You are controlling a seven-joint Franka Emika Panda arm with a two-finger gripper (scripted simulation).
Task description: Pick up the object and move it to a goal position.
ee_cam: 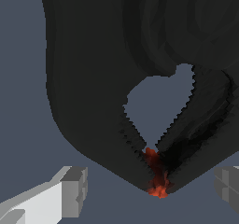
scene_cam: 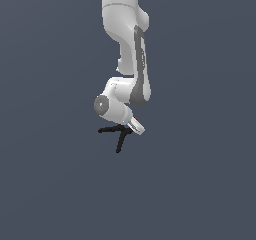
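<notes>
The object (scene_cam: 118, 134) is a thin black forked thing with two splayed legs, lying just below the white arm's hand in the exterior view. The gripper (scene_cam: 132, 129) sits right at the object's head, and its fingers are hidden there by the hand. In the wrist view the object (ee_cam: 93, 101) is very close and fills most of the picture, with toothed inner edges and a red spot (ee_cam: 158, 178) where its two parts meet. The gripper (ee_cam: 151, 186) is open. Its fingertips (ee_cam: 74, 190) stand wide apart on either side of the object's narrow end, with gaps to both pads.
The ground (scene_cam: 50, 184) is a plain grey-blue surface all around. The white arm (scene_cam: 125, 34) comes down from the top of the exterior view. No other objects or goal marker show.
</notes>
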